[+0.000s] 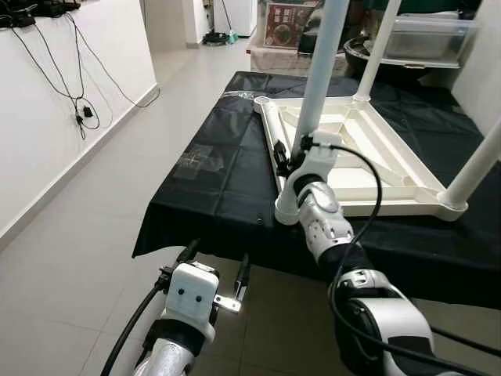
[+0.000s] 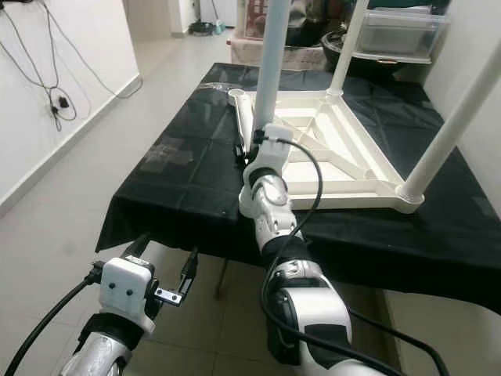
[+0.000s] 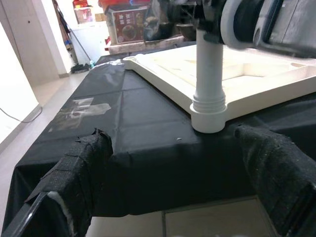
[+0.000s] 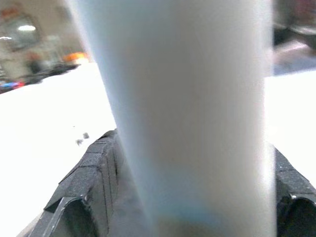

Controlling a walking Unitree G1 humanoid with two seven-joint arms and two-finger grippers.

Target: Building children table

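Left eye view: table leg [image 1: 322, 66] upright.

The near table leg [image 1: 319, 74] runs out of the top edge of both eye views, so its upper end cannot be seen; the leg at twelve o'clock [image 1: 379, 48] is cut off the same way, the one at three o'clock by the right edge. The right hand [image 1: 288, 160] sits behind its own wrist housing, and its fingers are mostly covered where they meet the leg. In the right wrist view the leg is a pale blur, too close to make out any detail, with only the dark fingertips [image 4: 94, 168] either side. The upturned children's table [image 1: 376, 168] is cut by the right edge in the left wrist view. Boxes [image 1: 286, 23] at twelve o'clock are too small to read.
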